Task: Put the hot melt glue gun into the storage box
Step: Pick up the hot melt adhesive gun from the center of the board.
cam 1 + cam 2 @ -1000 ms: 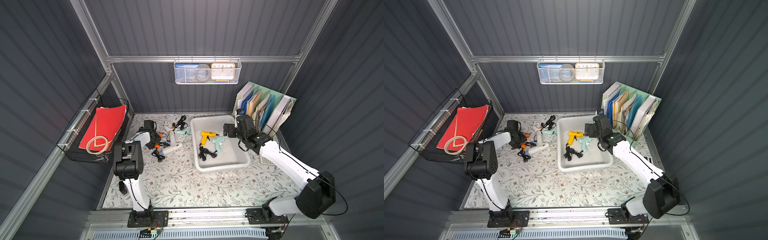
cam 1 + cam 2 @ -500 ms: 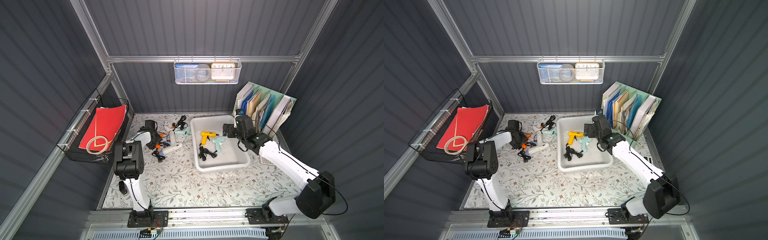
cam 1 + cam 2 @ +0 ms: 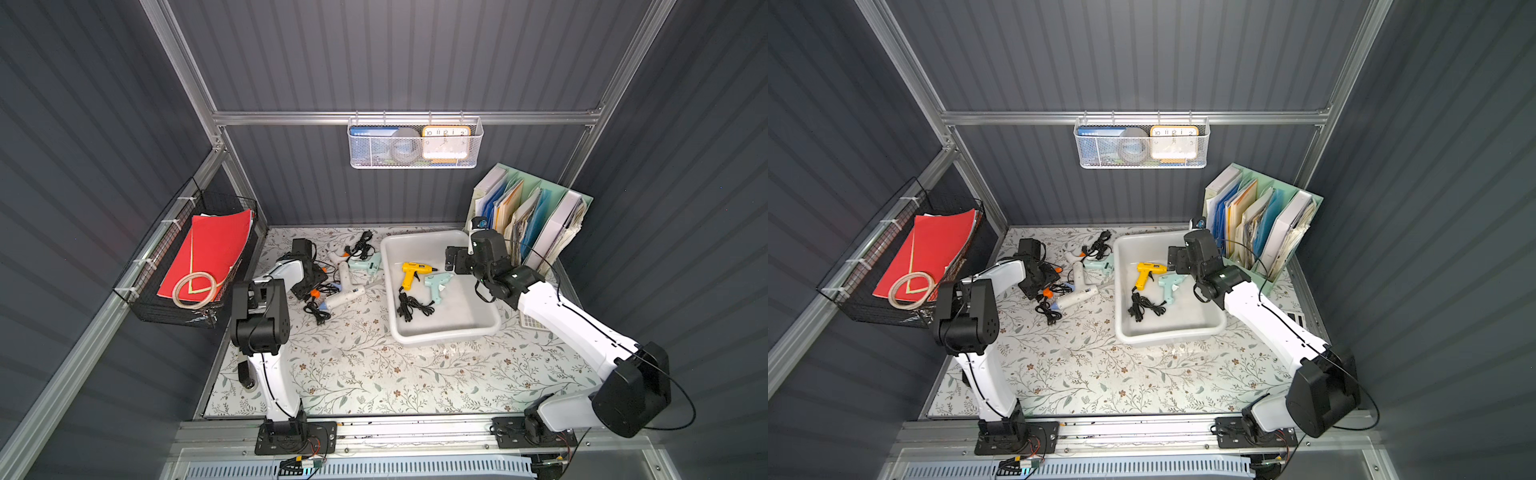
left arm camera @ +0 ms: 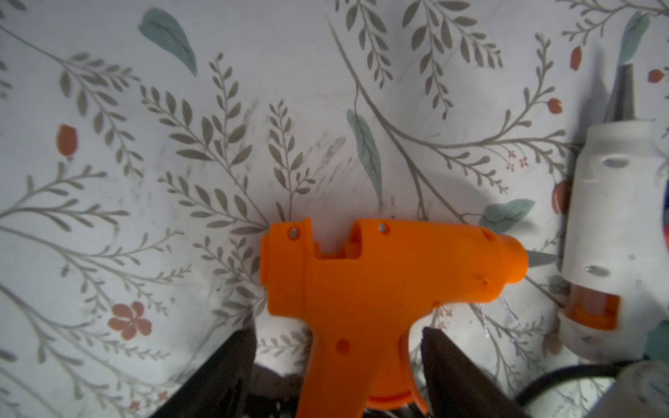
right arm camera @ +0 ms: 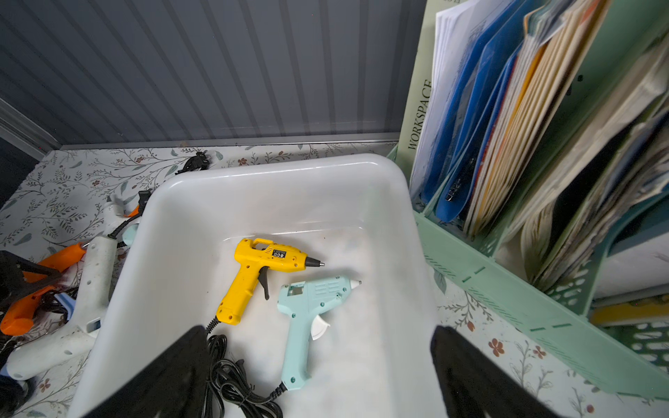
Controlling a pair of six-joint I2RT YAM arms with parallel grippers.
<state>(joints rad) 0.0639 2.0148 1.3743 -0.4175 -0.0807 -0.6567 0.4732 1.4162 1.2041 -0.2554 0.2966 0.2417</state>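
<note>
left wrist view: left gripper point(image 4: 338, 365) fingers straddle orange glue gun point(image 4: 376, 286), spread, handle end cut off.

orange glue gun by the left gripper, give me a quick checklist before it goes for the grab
1. Orange glue gun lies flat on the table, handle between the left gripper fingers: ok.
2. Left jaws apart, gaps on both sides of the handle, nothing held: ok.
3. Neighbour clear: not ok, the gun's nozzle tip sits right at the white glue gun; touching or not, cannot tell.
4. Cord free: cannot tell, black cords tangle beside the guns.
5. Room in the storage box: ok, yellow glue gun and mint glue gun leave bare floor.
6. Right gripper open and empty above the box: may block the drop.
</note>
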